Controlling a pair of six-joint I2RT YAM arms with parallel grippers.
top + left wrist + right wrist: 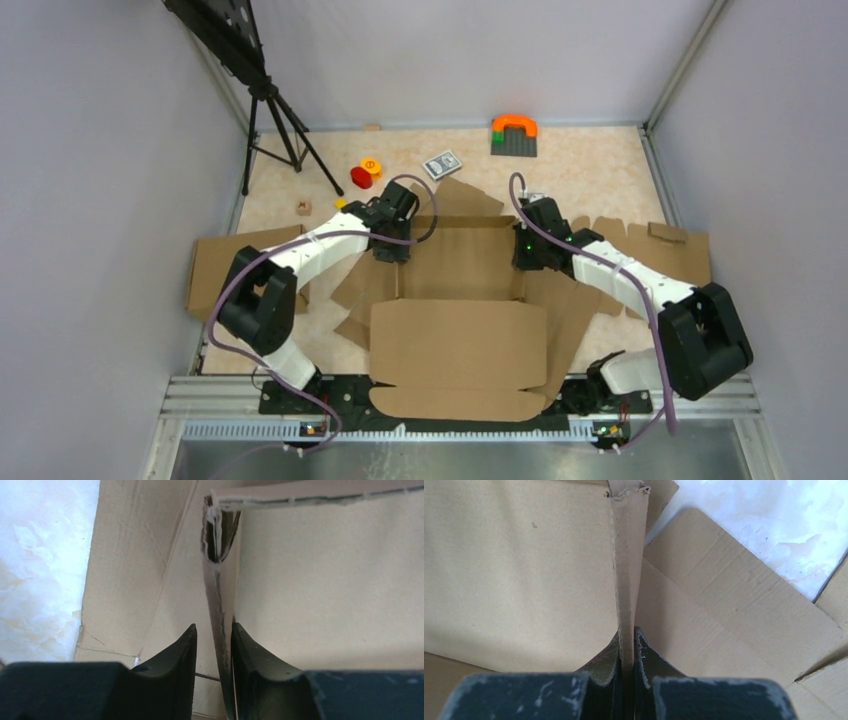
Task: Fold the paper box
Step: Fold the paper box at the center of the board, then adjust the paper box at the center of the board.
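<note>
Two paper box [460, 265] walls: left gripper [214, 650] straddles, right gripper [626, 647] clamps.

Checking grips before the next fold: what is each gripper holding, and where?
The right gripper pinches the paper box by its upright right wall's top edge. The left gripper straddles the left wall, slightly open, holding nothing.

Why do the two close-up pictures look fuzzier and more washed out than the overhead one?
Top view: even light, sharp paper box, soft shadows only. Left wrist view: the near black fingers blur, the table glares white. Right wrist view: fingers blurred likewise, table overexposed, box wall sharper.
</note>
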